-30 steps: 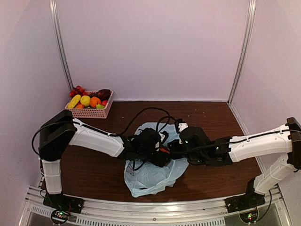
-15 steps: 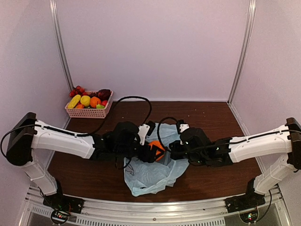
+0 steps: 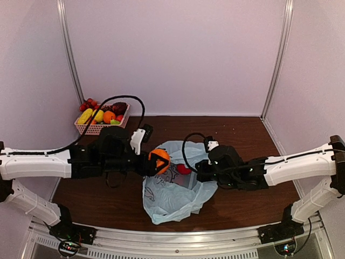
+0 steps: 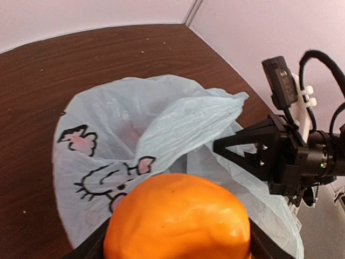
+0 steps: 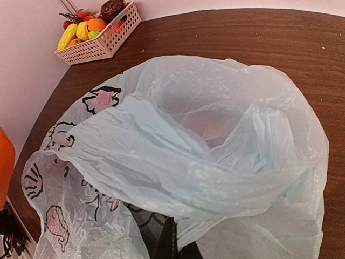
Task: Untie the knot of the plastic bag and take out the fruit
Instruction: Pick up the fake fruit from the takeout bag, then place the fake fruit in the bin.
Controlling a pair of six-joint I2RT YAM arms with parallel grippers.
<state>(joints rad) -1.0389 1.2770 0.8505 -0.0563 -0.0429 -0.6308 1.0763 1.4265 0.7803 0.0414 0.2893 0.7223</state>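
The light blue plastic bag (image 3: 171, 198) lies crumpled at the table's middle with its mouth open. No knot shows. My left gripper (image 3: 157, 162) is shut on a round orange fruit (image 3: 160, 160), held above the bag's left edge. In the left wrist view that orange fruit (image 4: 178, 218) fills the space between the jaws, with the plastic bag (image 4: 108, 129) beyond it. My right gripper (image 3: 198, 171) is shut on the bag's right rim. The right wrist view shows the film (image 5: 215, 178) pinched at the fingertips (image 5: 173, 245). A red fruit (image 3: 184, 169) rests inside the bag and shows plainly through the open mouth.
A pink lattice basket (image 3: 105, 129) holding several fruit pieces (image 3: 98, 114) stands at the back left by the wall, and it also shows in the right wrist view (image 5: 102, 46). Black cables arch over both arms. Walls close in on three sides.
My left arm has drawn back to the left and risen, carrying the orange fruit out of the bag's mouth. The red fruit inside is now uncovered. My right gripper has kept its hold.
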